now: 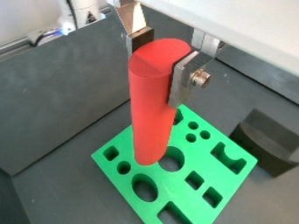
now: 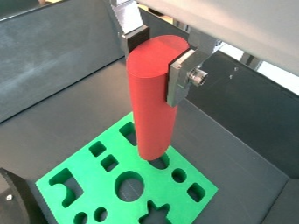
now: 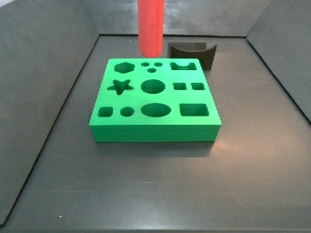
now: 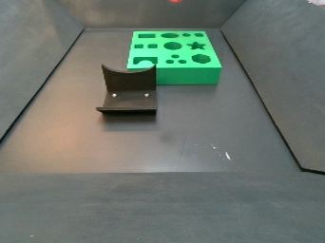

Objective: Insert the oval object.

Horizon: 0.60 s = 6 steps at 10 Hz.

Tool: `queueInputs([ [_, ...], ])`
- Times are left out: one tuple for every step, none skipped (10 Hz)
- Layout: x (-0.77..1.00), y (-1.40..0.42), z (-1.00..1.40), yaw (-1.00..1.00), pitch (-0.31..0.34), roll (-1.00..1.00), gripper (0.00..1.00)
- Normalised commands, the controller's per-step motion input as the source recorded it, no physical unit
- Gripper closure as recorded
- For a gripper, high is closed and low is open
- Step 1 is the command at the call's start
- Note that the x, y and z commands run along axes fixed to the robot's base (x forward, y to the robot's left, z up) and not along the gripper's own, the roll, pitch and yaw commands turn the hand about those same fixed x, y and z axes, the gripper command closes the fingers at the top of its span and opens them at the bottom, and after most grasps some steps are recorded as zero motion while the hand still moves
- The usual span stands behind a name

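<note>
Dark grey floor (image 4: 191, 133) with low dark walls all round, that's the setting. Between the jaws, the oval object (image 1: 152, 101) hangs upright, a plain red rod clamped near its top by the gripper (image 1: 162, 68); both wrist views show a silver finger (image 2: 183, 76) pressed flat to its side. Below the jaws sits the green block (image 2: 117, 188), and the rod's lower end hovers over its cutouts, not in one. A side view only catches the rod (image 3: 151, 27) running up out of frame, gripper unseen. Only another side view shows the fixture (image 4: 125, 92) properly, standing close beside the block (image 4: 176, 57).
</note>
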Motion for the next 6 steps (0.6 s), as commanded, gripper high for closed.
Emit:
queueInputs([
  [-0.01, -0.11, -0.54, -0.99, -0.120, 0.00, 1.00],
  [-0.01, -0.11, -0.53, -0.99, -0.110, 0.00, 1.00],
  [-0.01, -0.11, -0.57, -0.99, -0.134, 0.00, 1.00],
  [-0.01, -0.10, -0.53, -0.99, -0.140, 0.00, 1.00],
  [0.00, -0.08, -0.42, -0.99, -0.124, -0.03, 1.00],
  [0.00, -0.07, -0.29, -0.98, -0.096, -0.08, 1.00],
])
